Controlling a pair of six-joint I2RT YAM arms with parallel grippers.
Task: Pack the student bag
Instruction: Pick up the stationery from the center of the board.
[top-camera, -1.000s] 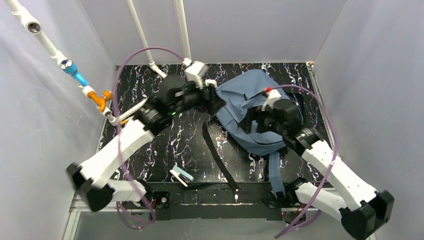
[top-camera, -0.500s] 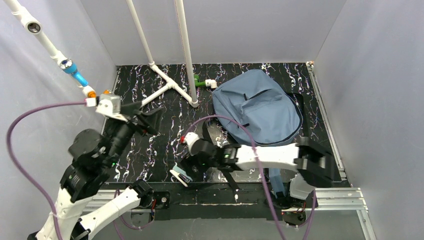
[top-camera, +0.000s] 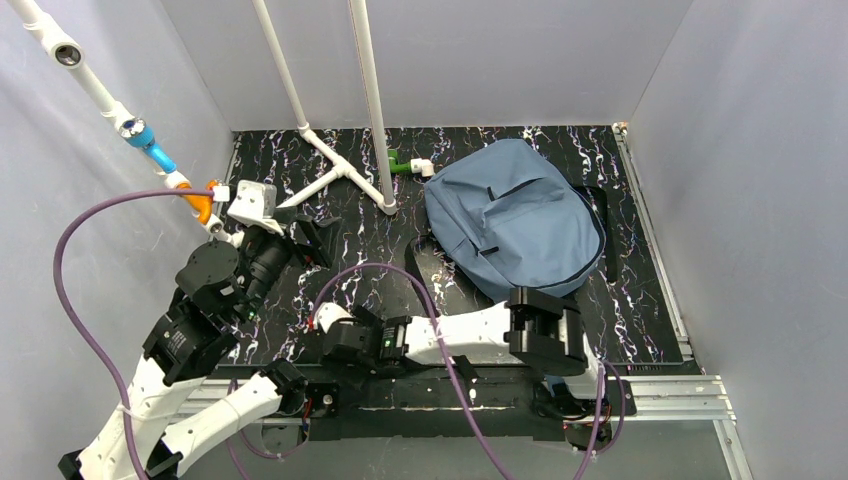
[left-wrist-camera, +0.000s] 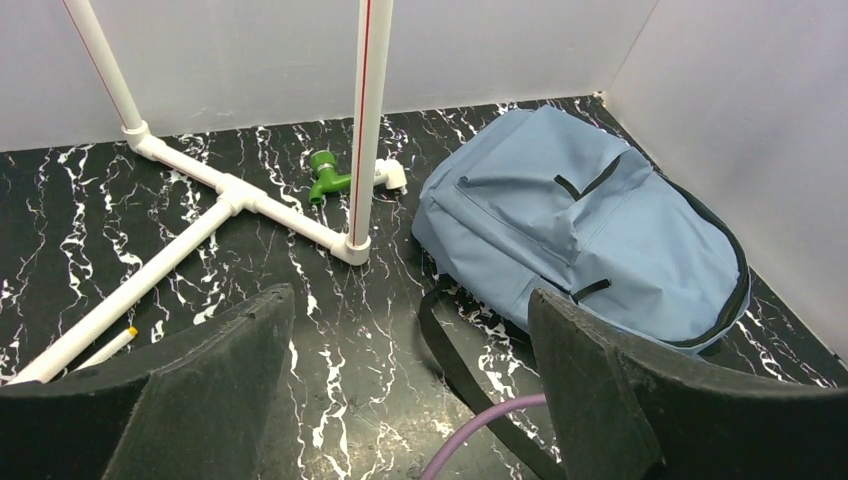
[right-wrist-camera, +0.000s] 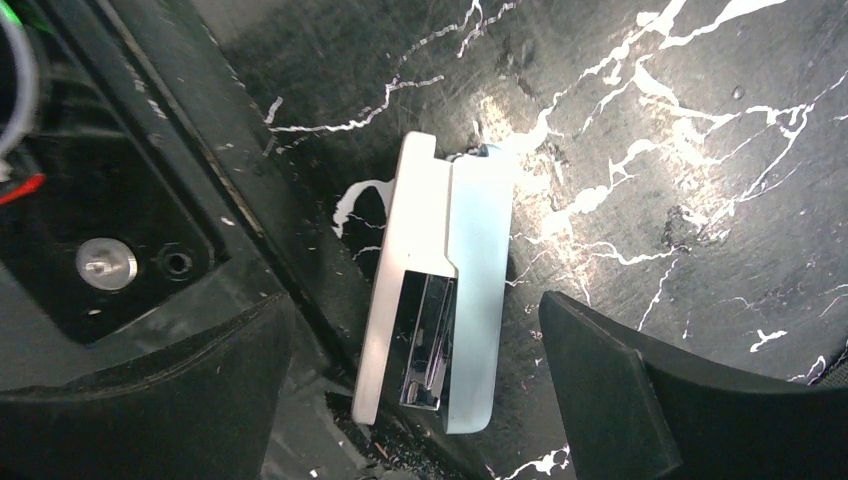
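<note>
One student bag (top-camera: 515, 225), front up, long axis slanting, rounded top rightward
Your right tool (right-wrist-camera: 415, 320) gapes wide over one stapler (right-wrist-camera: 445, 290); left tool (left-wrist-camera: 405, 330) wide, empty

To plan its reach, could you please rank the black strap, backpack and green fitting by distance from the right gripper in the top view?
From the right gripper at the front edge:
1. Black strap, just right of it.
2. Backpack, farther back-right.
3. Green fitting, far back, centre.
</note>
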